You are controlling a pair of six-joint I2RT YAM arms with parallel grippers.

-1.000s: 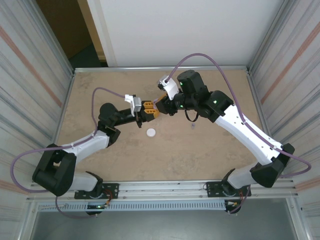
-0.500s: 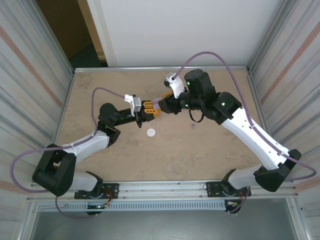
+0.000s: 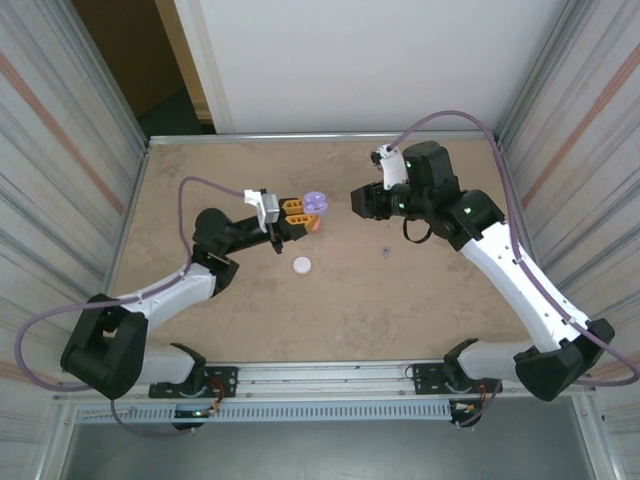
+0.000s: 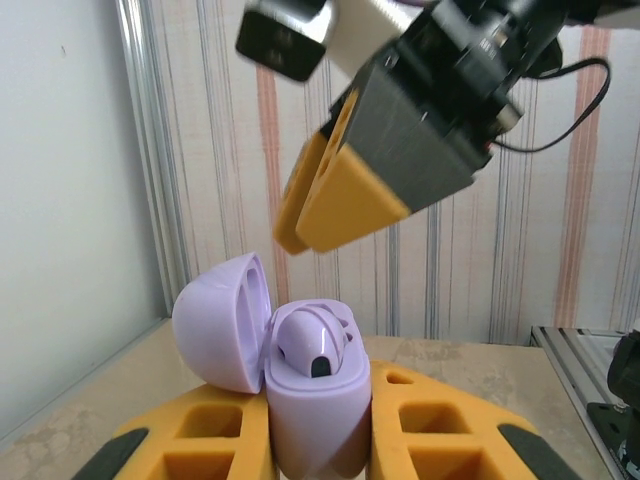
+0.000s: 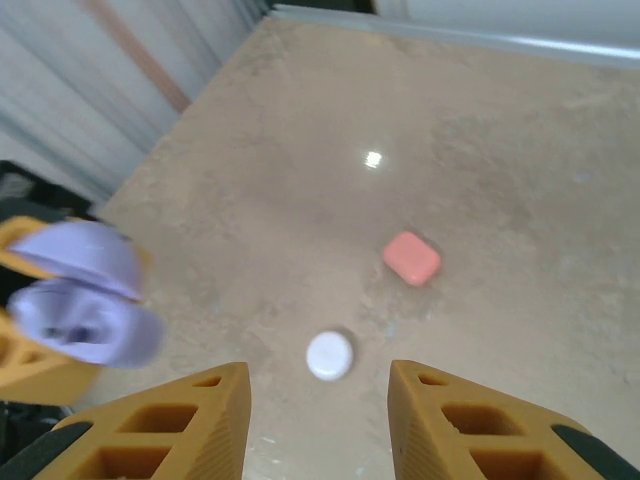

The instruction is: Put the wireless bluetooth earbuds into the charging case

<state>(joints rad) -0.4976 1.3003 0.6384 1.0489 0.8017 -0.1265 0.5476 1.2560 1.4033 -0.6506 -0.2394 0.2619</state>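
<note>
Now left gripper clamps the open purple case, earbud seated. Right gripper hangs empty, jaws parted, to its right

Blurred purple case; tiny dark speck unidentifiable.

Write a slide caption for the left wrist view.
Left hand holds an open purple case with an earbud inside; right hand hovers above.

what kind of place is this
Probably a robot lab test cell: two arms bolted to a metal rail at the table edge, with corrugated panel walls on both sides.
</note>
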